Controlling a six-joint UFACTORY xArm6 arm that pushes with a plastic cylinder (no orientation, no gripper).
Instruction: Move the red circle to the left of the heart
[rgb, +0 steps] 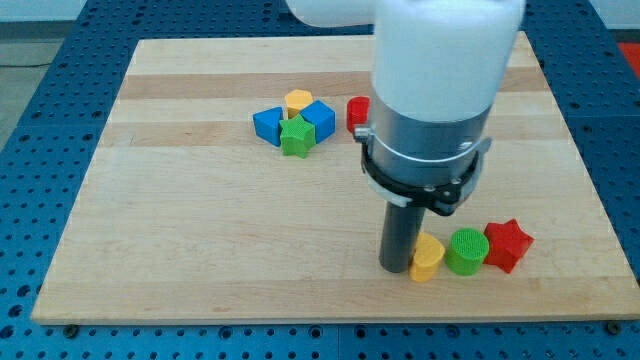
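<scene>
A red block (357, 113), partly hidden behind the arm so its shape is hard to make out, sits near the board's middle top. A yellow block that looks like the heart (427, 258) lies near the view's bottom, right of centre. My tip (397, 268) is down on the board right against the heart's left side, far below the red block. A green circle (467, 250) touches the heart's right side, and a red star (507, 245) sits right of the circle.
A cluster lies left of the red block: a yellow block (298, 101), two blue blocks (268, 125) (319, 117) and a green star (296, 136). The wooden board (180, 230) ends just below the heart row. The arm's wide body hides the board's upper right middle.
</scene>
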